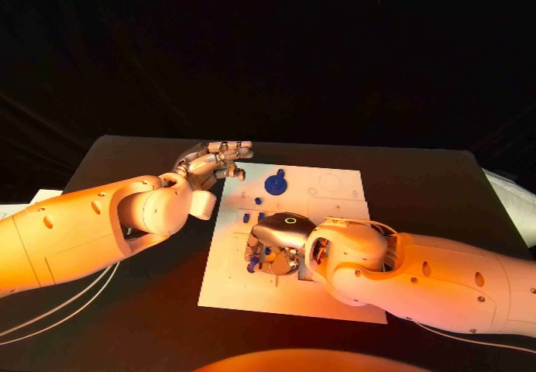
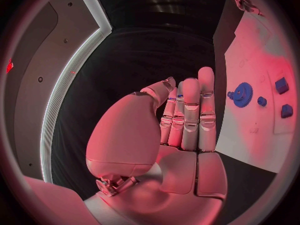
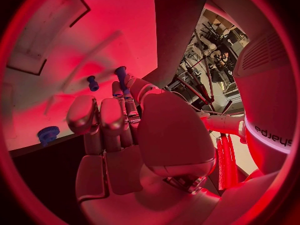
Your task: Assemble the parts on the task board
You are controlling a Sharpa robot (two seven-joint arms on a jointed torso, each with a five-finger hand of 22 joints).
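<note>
"Sharpa" on right wrist (image 3: 272, 135), right robot hand (image 1: 280, 240) over task board (image 1: 335, 291)

The right robot hand (image 1: 280, 242) covers the middle of the board (image 1: 335, 298), so the parts under its palm are hidden. Whether its fingers (image 3: 119, 92) grip the peg (image 3: 120, 73) can't be told. The small parts (image 1: 258, 201) further back include a blue gear and blue blocks.
</note>
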